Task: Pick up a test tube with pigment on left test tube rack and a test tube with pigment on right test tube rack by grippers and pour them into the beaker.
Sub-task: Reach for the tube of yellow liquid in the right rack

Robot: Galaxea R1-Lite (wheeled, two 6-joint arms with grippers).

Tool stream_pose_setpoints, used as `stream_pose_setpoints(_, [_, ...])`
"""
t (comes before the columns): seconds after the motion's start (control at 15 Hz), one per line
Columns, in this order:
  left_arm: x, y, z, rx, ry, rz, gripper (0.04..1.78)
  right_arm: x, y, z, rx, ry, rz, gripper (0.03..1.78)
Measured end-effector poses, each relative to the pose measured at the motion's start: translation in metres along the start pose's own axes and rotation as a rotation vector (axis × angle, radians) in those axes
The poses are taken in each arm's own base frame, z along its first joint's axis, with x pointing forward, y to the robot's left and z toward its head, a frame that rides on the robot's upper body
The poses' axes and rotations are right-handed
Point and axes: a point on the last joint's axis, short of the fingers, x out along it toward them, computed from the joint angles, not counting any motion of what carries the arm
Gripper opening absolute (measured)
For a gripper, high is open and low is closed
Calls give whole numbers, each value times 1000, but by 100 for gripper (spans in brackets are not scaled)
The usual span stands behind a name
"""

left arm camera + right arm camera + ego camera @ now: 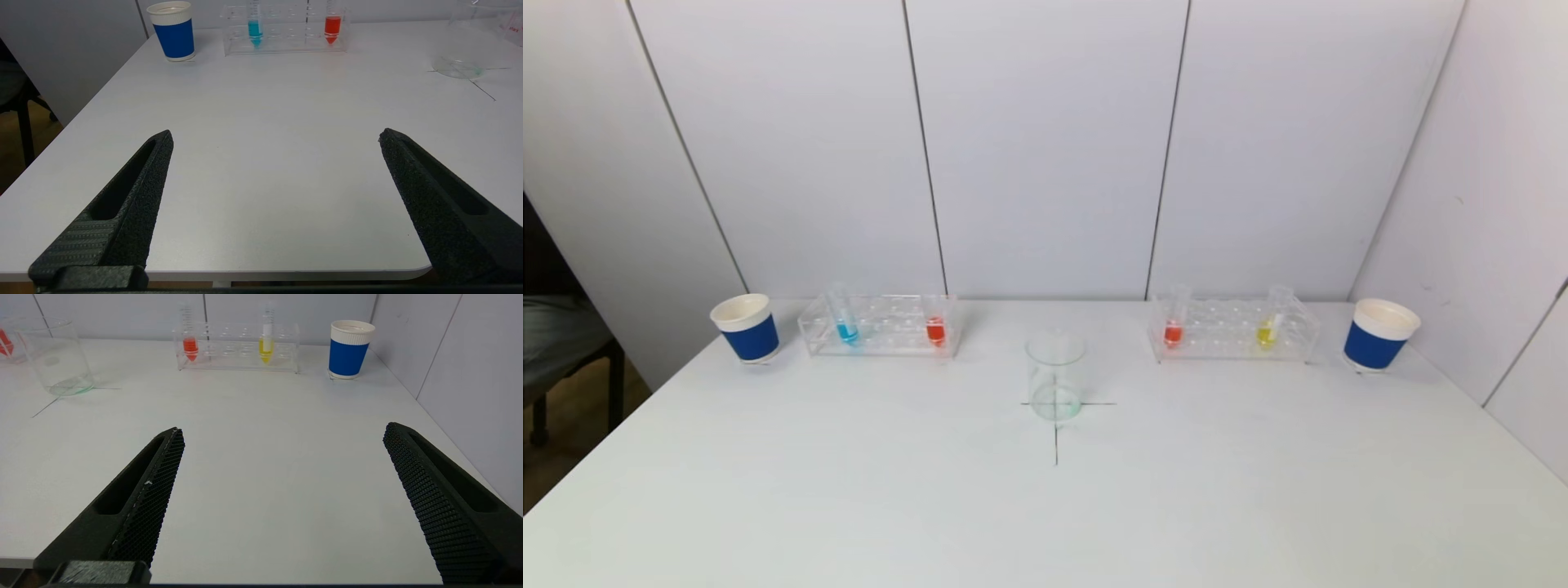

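A clear beaker (1055, 377) stands mid-table on a cross mark, with a faint greenish trace at its bottom. The left test tube rack (880, 327) holds a blue-pigment tube (846, 323) and a red-pigment tube (935, 325). The right test tube rack (1232, 329) holds a red-pigment tube (1174, 325) and a yellow-pigment tube (1267, 328). Neither arm shows in the head view. My left gripper (276, 136) is open over the table's near edge, far from its rack (286, 30). My right gripper (282, 430) is open too, far from its rack (239, 347). Nothing is held.
A blue paper cup (746, 328) stands left of the left rack and another blue cup (1379, 335) right of the right rack. White wall panels close in the back and the right side. The table's left edge drops to the floor.
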Motion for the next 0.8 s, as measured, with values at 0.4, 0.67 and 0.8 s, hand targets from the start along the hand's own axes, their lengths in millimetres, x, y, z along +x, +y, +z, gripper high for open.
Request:
stream_pose_setpoints(0.4, [0, 0, 0, 0, 0, -1, 176, 0, 0, 0, 0, 0, 0, 177])
stream_pose_setpoints(0.67, [0, 0, 0, 0, 0, 0, 176, 0, 0, 0, 0, 0, 0, 177])
stream_pose_setpoints(0.8, [0, 0, 0, 0, 0, 0, 176, 0, 0, 0, 0, 0, 0, 177])
